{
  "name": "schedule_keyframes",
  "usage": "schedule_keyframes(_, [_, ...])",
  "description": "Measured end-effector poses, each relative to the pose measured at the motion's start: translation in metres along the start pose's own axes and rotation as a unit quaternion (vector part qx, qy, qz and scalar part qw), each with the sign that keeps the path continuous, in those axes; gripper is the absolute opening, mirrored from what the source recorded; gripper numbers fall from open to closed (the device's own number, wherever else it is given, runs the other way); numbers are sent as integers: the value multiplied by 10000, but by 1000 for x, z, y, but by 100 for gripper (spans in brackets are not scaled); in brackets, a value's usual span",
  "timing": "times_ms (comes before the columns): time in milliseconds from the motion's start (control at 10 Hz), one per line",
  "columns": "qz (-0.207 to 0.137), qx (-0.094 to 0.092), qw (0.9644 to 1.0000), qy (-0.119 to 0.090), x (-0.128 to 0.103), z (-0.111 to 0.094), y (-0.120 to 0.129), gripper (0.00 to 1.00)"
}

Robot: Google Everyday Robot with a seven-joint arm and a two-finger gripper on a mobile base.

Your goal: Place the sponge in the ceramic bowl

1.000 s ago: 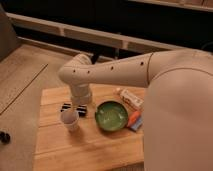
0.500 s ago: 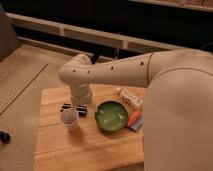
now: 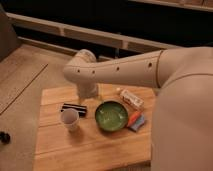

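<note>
The bench is light brown wood with plank lines; the ceramic bowl is green; the sponge, at 3 o'clock from the bowl, shows blue with an orange-red part; the cup is white; another object, at 9 o'clock from the bowl and 12 o'clock from the cup, is black with pale marks; the arm is cream with small dark dots; the packet is white with reddish print.
</note>
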Motion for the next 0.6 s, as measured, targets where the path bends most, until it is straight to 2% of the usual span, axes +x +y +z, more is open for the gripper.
schedule_keyframes(100, [190,96,9994,-257,-7,-9,-25,65])
schedule_keyframes(200, [375,227,9982,-418,-10,-14,-52,65])
schedule_keyframes(400, [344,152,9984,-425,-10,-14,-44,65])
schedule_keyframes(600, [342,172,9983,-440,-11,-15,-45,65])
